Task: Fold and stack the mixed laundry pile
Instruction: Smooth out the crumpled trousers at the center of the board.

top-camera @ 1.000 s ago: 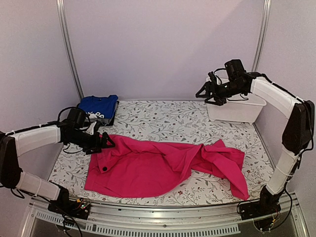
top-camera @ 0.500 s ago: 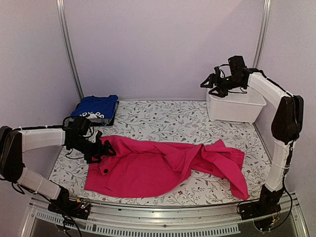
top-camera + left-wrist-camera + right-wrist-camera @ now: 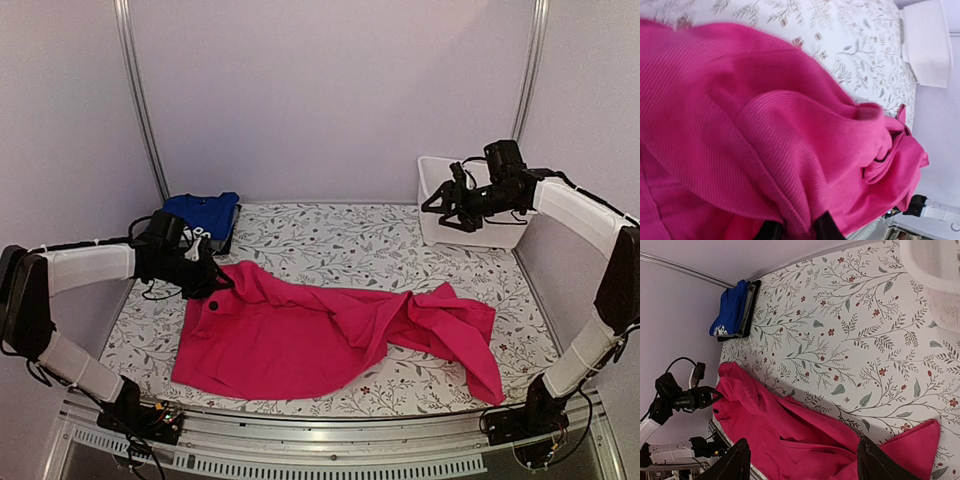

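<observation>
Bright, even diffuse light; faint soft shadows under pink garment (image 3: 300,340).

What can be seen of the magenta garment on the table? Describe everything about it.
The magenta garment is a large, soft, ribbed cloth with a dark button near its left edge. It lies spread, unfolded and wrinkled, across the near part of the floral table covering, bunched into folds at its right end. The left gripper pinches its far left corner, raised off the table. Nothing else touches it.
</observation>
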{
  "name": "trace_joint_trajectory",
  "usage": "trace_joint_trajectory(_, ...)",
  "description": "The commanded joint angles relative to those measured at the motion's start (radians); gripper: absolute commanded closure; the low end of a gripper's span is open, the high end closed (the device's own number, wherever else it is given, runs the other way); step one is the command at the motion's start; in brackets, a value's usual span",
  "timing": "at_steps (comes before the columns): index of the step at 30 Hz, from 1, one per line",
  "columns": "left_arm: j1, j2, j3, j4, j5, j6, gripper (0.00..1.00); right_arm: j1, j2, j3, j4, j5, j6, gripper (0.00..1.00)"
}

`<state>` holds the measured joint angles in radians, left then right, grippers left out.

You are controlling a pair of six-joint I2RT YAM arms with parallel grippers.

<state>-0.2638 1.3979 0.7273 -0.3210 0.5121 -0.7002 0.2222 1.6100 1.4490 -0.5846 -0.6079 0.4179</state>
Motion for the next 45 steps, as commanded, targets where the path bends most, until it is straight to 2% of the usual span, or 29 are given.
trace_joint_trajectory(1,0.029,0.033,0.210,-0.007,-0.052,0.046,0.91,-0.002,-0.100,-0.096,-0.050,0.025,-0.103,0.29)
trace_joint_trajectory(3,0.075,0.058,0.275,-0.051,-0.088,0.049,0.99,0.000,-0.113,-0.120,-0.109,0.034,-0.157,0.29)
trace_joint_trajectory(8,0.155,0.131,0.325,-0.082,-0.102,0.086,1.00,0.015,-0.152,-0.216,-0.175,0.092,-0.240,0.30)
trace_joint_trajectory(10,0.171,0.145,0.306,-0.111,-0.100,0.093,1.00,0.025,-0.127,-0.222,-0.230,0.174,-0.280,0.31)
trace_joint_trajectory(14,0.187,0.102,0.216,-0.170,-0.133,0.085,1.00,0.029,-0.082,-0.253,-0.289,0.242,-0.347,0.30)
trace_joint_trajectory(19,0.219,0.045,0.127,-0.176,-0.147,0.086,1.00,0.053,-0.072,-0.321,-0.270,0.172,-0.343,0.24)
trace_joint_trajectory(23,0.235,0.031,0.108,-0.182,-0.143,0.098,1.00,0.107,-0.006,-0.359,-0.253,0.224,-0.331,0.22)
trace_joint_trajectory(25,0.241,0.031,0.106,-0.180,-0.132,0.103,1.00,0.112,0.031,-0.362,-0.238,0.262,-0.322,0.29)
trace_joint_trajectory(26,0.244,0.033,0.107,-0.186,-0.132,0.108,1.00,0.112,0.047,-0.358,-0.237,0.280,-0.314,0.36)
trace_joint_trajectory(27,0.248,0.034,0.108,-0.195,-0.133,0.109,1.00,0.112,0.059,-0.349,-0.238,0.303,-0.311,0.47)
trace_joint_trajectory(28,0.253,0.031,0.110,-0.202,-0.131,0.112,1.00,0.111,0.065,-0.337,-0.242,0.323,-0.309,0.66)
trace_joint_trajectory(30,0.263,0.008,0.105,-0.211,-0.120,0.108,1.00,0.097,0.050,-0.314,-0.244,0.359,-0.296,0.97)
trace_joint_trajectory(32,0.263,-0.030,0.101,-0.230,-0.128,0.111,1.00,0.054,-0.011,-0.295,-0.234,0.382,-0.262,1.00)
trace_joint_trajectory(40,0.307,-0.102,0.109,-0.318,-0.118,0.157,1.00,-0.193,-0.271,-0.229,-0.094,0.397,-0.143,1.00)
trace_joint_trajectory(45,0.335,-0.131,0.121,-0.352,-0.169,0.174,1.00,-0.212,-0.290,-0.250,-0.050,0.381,-0.149,1.00)
